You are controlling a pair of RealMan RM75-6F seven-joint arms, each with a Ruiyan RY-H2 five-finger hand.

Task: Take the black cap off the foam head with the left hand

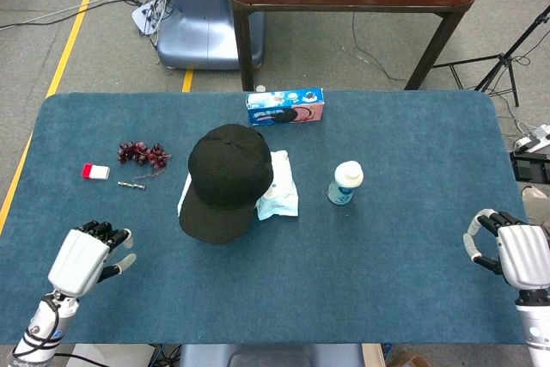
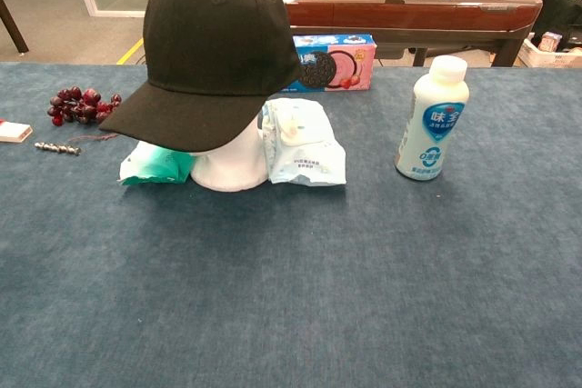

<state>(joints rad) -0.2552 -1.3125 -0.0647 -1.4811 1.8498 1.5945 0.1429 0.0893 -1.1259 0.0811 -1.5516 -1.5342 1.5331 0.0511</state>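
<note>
The black cap [image 1: 225, 180] sits on the white foam head [image 2: 227, 165] near the middle of the blue table, brim pointing toward the front left. From above the cap [image 2: 207, 52] hides the foam head entirely. My left hand [image 1: 86, 257] hovers over the table's front-left area, well apart from the cap, fingers half curled and holding nothing. My right hand [image 1: 520, 253] stays at the table's right edge, also holding nothing. Neither hand appears in the chest view.
A wipes pack [image 1: 279, 191] lies against the head's right side, a green pack [image 2: 155, 166] on its left. A milk bottle [image 1: 345, 182] stands to the right. A cookie box [image 1: 284, 107] is behind. Grapes [image 1: 142, 153], a metal bit [image 1: 131, 185] and a red-white piece [image 1: 95, 172] lie left.
</note>
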